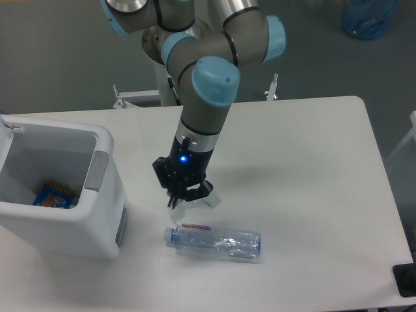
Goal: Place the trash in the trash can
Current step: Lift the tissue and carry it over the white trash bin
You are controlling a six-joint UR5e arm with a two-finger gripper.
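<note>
My gripper [186, 197] points down at the table's middle, its fingers closed on the small crumpled translucent-white wrapper [209, 201], which sticks out on both sides well above the table. The clear crinkled plastic bottle [214, 240] with a red-and-blue label lies on its side on the table just in front of the gripper, cap to the left. The large white trash can [97, 214] with a grey side panel stands at the left, open at the top, about a hand's width left of the gripper.
A blue-orange snack packet [54, 194] lies inside the trash can. The table's front edge is close in front of the bottle. A dark object [405, 279] sits at the front right corner. A blue object [368, 16] is on the floor, far right.
</note>
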